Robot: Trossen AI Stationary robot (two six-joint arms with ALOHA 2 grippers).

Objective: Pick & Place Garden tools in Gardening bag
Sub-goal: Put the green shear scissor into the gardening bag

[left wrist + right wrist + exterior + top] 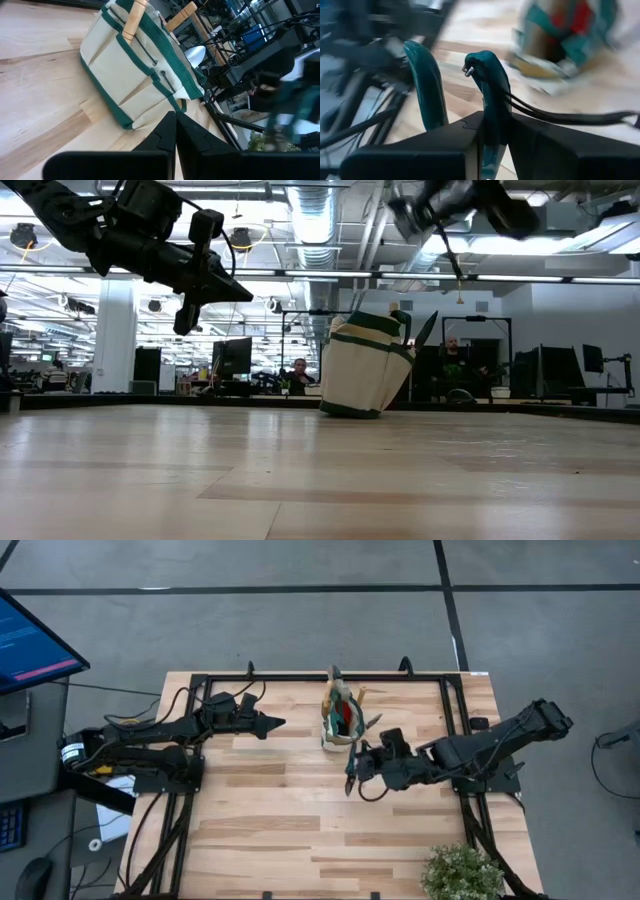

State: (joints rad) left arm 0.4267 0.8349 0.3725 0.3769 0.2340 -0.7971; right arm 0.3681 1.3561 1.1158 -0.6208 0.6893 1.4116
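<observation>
Teal-handled pruning shears (487, 80) pinched in the right gripper (492, 135), fingers clamped on one handle loop and the blades hanging down, probably so as to drop in point first. Held raised above the desk (260, 830), just beside the gardening bag (340, 725) on its near right corner and not yet over its mouth. Seems mid-carry, with a short move across and a lowering left before release. Stands at the far middle of the desk, that beige bag, leaning a little, likely from what is already loaded: two wooden trowel handles (134, 20) poking out of the top, something red (343, 720) showing inside. Keeps the opening free on the near side, which suits an approach from there. Worth watching for the blades catching the teal rim or tipping the leaning bag. Left of the bag, clear of it and lifted off the desk, hovers the left gripper (175, 125), fingers pressed together on nothing, apparently parked out of the way. Well apart from the bag, at the near right edge, a leafy plant (462, 875), no part of the job.
</observation>
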